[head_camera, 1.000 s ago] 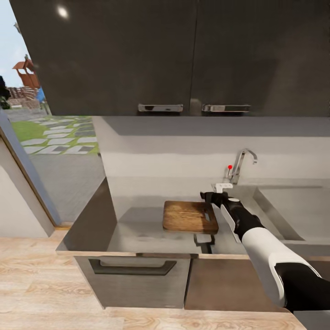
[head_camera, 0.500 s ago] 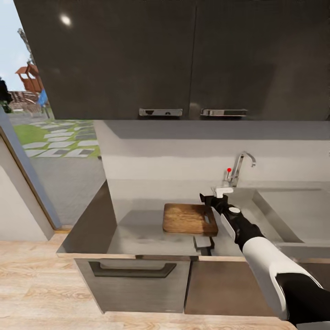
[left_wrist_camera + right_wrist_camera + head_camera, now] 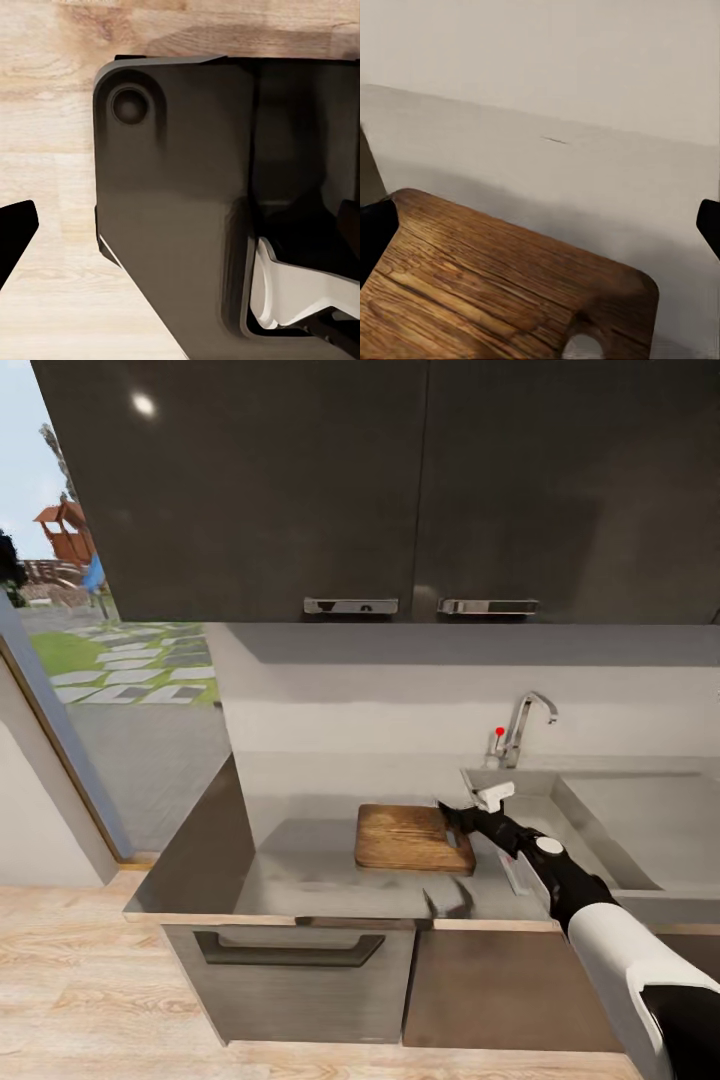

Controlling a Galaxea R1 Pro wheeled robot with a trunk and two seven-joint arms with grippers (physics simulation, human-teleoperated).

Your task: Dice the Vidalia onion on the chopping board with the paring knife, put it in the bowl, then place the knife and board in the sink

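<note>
— where is the chopping board (image 3: 413, 837)?

— it lies flat on the grey countertop (image 3: 300, 860), just beside the sink (image 3: 640, 830), on the side nearest the tap (image 3: 522, 727).

— and the right gripper (image 3: 447, 812)?

— it hangs over the board's edge nearest the sink, by the handle hole. its fingers (image 3: 375, 232) are spread wide, holding nothing.

— the left gripper (image 3: 15, 232)?

— it points down at the wooden floor (image 3: 45, 112). i can't tell if it's open.
</note>
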